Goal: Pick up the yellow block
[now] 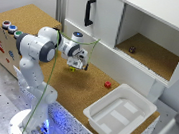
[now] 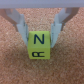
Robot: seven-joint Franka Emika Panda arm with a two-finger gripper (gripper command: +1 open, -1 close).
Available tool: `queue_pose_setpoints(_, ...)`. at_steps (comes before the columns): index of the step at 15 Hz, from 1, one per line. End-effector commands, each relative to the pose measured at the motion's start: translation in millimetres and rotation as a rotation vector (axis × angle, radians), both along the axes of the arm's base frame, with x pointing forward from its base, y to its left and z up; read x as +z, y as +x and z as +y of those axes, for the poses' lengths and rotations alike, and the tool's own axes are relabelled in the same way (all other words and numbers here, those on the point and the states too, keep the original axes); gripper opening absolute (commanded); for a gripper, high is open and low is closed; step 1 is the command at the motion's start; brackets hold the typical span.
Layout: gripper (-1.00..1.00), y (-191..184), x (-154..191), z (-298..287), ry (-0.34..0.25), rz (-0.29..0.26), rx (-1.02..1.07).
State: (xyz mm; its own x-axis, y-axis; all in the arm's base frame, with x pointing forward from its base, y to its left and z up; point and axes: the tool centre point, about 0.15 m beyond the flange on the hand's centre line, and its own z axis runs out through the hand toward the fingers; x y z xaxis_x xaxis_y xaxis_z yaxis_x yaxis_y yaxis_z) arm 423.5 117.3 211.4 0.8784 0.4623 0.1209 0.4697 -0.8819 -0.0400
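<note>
My gripper [image 2: 40, 31] is closing around the yellow block [image 2: 40, 45], one finger [image 2: 22, 27] beside each side face; its dark letter marks show plainly in the wrist view. In the exterior view the yellow block [image 1: 72, 68] sits between my jaws, but whether there is a gap between it and the cork tabletop [image 1: 87, 89] is hard to read. The red cube [image 1: 107, 84] lies on the cork well apart from the block, toward the white bin [image 1: 120, 112]. A small dark object [image 1: 132, 49] sits inside the open cabinet [image 1: 151, 52] beyond. As I judge it, the grasp is not yet done; what remains is gripping the block so that it does not slip.
</note>
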Motion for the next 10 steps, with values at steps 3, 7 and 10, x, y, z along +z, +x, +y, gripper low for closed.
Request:
queue_pose_setpoints(3,-1.0,12.5,48.7,-41.4,-0.003,-0.109,-0.135)
queue_pose_setpoints(7,-1.0,22.0,69.9,-91.1,0.014,-0.161,-0.244)
queue_pose_setpoints(10,-1.0,39.4,81.4,-133.4,0.03,-0.198,-0.323)
